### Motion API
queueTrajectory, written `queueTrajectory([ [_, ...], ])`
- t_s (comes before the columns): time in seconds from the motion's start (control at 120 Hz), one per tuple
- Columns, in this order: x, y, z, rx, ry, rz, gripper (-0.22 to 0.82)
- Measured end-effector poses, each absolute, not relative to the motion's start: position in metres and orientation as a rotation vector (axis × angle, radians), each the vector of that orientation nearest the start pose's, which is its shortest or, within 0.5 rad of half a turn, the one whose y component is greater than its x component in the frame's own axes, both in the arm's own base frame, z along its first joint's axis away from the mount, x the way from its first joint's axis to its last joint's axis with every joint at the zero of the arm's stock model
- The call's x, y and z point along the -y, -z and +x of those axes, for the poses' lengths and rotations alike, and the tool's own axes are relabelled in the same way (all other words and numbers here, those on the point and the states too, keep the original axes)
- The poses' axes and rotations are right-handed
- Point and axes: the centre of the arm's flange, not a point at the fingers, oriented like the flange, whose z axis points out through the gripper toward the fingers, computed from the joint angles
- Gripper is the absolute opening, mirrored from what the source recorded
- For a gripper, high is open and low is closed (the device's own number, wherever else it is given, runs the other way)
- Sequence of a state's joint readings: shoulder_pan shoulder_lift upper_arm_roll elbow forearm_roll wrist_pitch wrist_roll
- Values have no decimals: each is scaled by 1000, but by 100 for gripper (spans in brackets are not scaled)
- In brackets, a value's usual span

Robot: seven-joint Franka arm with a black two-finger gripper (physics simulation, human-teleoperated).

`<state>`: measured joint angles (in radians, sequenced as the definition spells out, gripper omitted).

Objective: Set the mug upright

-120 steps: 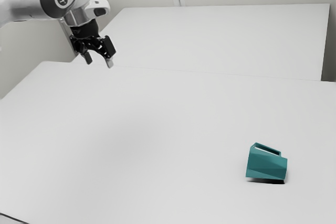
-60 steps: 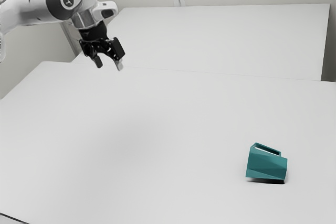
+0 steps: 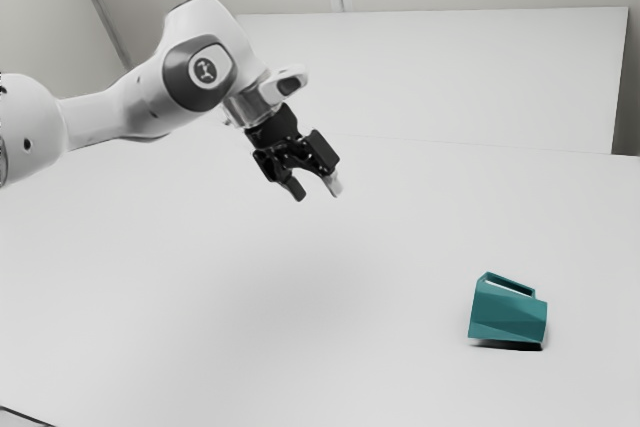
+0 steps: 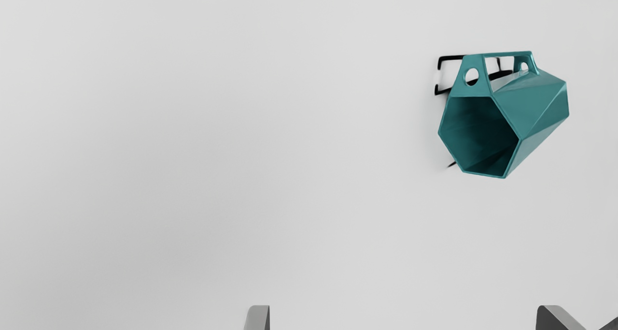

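Up in the air above the table, the gripper [image 3: 318,195] is open, its two fingers well apart with nothing between them. A teal faceted mug [image 3: 508,313] lies on its side on the table toward the exterior view's lower right, some distance from the gripper. In the wrist view the mug [image 4: 536,103] shows its dark open mouth turned toward the camera, and its handle stands up from the body. The spread fingertips of the gripper [image 4: 403,318] are apart from the mug, touching nothing.
The white table [image 3: 250,317] stretches under the arm and mug. Behind it in the exterior view is a pale raised panel or surface [image 3: 450,67]. A thin dark line [image 3: 25,416] crosses the exterior view's lower left corner.
The arm has swung toward the exterior view's right and downward, bringing the open gripper closer to the mug. The mug lies where it was.
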<state>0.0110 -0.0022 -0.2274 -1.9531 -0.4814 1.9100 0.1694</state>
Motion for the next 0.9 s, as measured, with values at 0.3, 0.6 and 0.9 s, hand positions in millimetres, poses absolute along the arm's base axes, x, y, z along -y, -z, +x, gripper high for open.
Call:
queueTrajectory([
  [0.3,225,-430,526,-376,-118,-3699,60],
  [0.6,264,-346,512,-76,-223,-3976,60],
  [0.9,298,-307,515,-89,-190,-4072,60],
])
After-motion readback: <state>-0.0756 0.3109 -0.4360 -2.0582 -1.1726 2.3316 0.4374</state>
